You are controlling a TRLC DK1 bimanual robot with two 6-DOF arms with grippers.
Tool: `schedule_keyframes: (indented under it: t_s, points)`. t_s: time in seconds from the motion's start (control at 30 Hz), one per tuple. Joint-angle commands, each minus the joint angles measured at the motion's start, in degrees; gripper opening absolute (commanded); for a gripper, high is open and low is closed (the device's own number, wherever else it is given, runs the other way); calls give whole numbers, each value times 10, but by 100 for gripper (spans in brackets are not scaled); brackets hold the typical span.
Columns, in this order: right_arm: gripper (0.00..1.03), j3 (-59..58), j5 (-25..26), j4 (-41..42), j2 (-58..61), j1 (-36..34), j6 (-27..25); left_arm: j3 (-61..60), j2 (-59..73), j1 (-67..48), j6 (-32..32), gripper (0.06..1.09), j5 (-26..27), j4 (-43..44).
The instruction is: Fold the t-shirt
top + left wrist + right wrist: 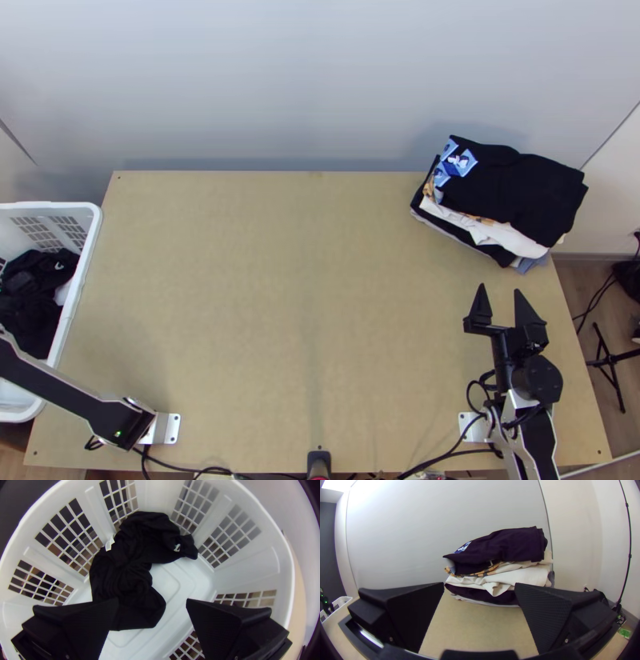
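The black t-shirt (pixel 130 576) lies bunched in the white basket (pixel 181 586), rumpled across its floor and partly up against its latticed wall, a white tag (pixel 109 543) poking out (and a little pale print (pixel 177 548) showing, I see).

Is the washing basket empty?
No, the white basket isn't empty: black clothing lies bunched inside, with some bare basket floor beside it.

From high over the near edge of the desk (pixel 264 280), the top view is looking steeply down. The left wrist view is peering from close above into the white basket (pixel 243 573); the right is facing low across the desk towards the nearby clothes stack (pixel 516 546) and pale wall (pixel 420 530). Each is sharing its main subject with the top view.
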Motion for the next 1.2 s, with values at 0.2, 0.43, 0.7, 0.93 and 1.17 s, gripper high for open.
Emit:
schedule_keyframes:
  t_s: [0.2, 0.43, 0.7, 0.93, 1.17]
  points:
    - [98, 0, 0, 0, 0, 0, 0, 248, 265, 12, 4, 103, -22, -20]
    - [98, 0, 0, 0, 0, 0, 0, 292, 309, 4, 5, 103, -21, -12]
    - [98, 0, 0, 0, 0, 0, 0, 340, 343, -7, 7, 103, -7, 10]
    - [98, 0, 0, 0, 0, 0, 0, 357, 357, -14, 1, 35, -7, 27]
    - [98, 0, 0, 0, 0, 0, 0, 355, 271, -8, -36, 9, -7, 0]
